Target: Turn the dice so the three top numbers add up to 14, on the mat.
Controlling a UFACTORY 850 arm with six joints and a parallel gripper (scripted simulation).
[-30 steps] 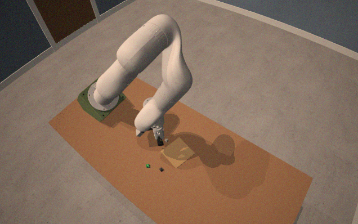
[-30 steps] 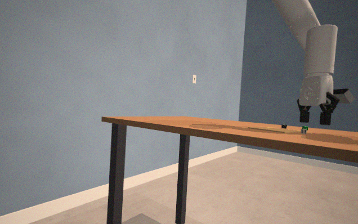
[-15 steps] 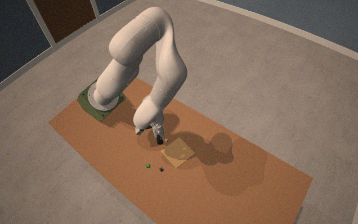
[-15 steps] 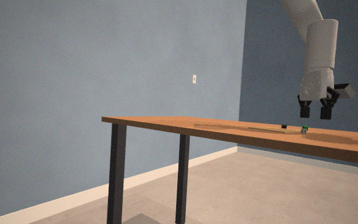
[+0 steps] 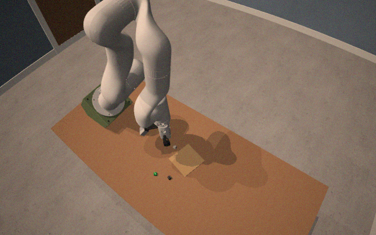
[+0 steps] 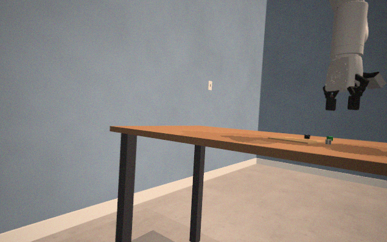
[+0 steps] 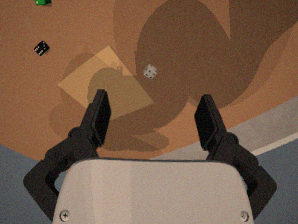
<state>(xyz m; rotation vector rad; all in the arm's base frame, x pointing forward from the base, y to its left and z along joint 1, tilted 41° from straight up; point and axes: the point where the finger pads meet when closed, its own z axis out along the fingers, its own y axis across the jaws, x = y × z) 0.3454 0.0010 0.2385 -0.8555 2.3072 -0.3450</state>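
While the table (image 5: 118, 159) (image 6: 170, 132) (image 7: 30, 110) spreads out below, the white arm (image 5: 155, 53) (image 6: 348, 33) bends over it from a green base plate (image 5: 107, 121) at one end. Blue walls (image 6: 122, 61) rise behind, one carrying a small pale wall plate (image 6: 210, 85), well apart from the arm. The arm's shadow falls across much of the wood (and over part of the mat too).

The gripper (image 5: 166, 141) (image 6: 342, 104) (image 7: 154, 102) hangs above the table with its fingers spread wide and nothing between them. In the top view the arm's wrist and gripper come close to the white die without hiding it.

The square yellow mat (image 5: 187, 160) (image 6: 292, 140) (image 7: 107, 85) lies flat on the table. No container shows; the mat bears none of the dice. All three rest on the wood: the white die (image 5: 175, 147) (image 6: 328, 141) (image 7: 150, 71) near one edge of the mat, the black die (image 5: 169, 178) (image 6: 307, 137) (image 7: 41, 48) off another side, and the green die (image 5: 155, 173) (image 6: 330, 138) (image 7: 43, 2) farther out, near the black one (its top number is too small to tell).

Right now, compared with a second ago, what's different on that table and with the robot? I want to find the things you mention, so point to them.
The arm has lifted its gripper (image 5: 166, 142) (image 6: 342, 104) (image 7: 154, 102) higher above the table (image 5: 118, 165) (image 6: 170, 134) (image 7: 20, 115). It took hold of nothing and let go of nothing. The white die (image 5: 174, 147) (image 6: 328, 141) (image 7: 150, 71), green die (image 5: 155, 173) (image 6: 330, 138) (image 7: 43, 2), black die (image 5: 169, 178) (image 6: 307, 137) (image 7: 41, 48) and mat (image 5: 185, 160) (image 6: 292, 140) (image 7: 107, 82) stayed put.
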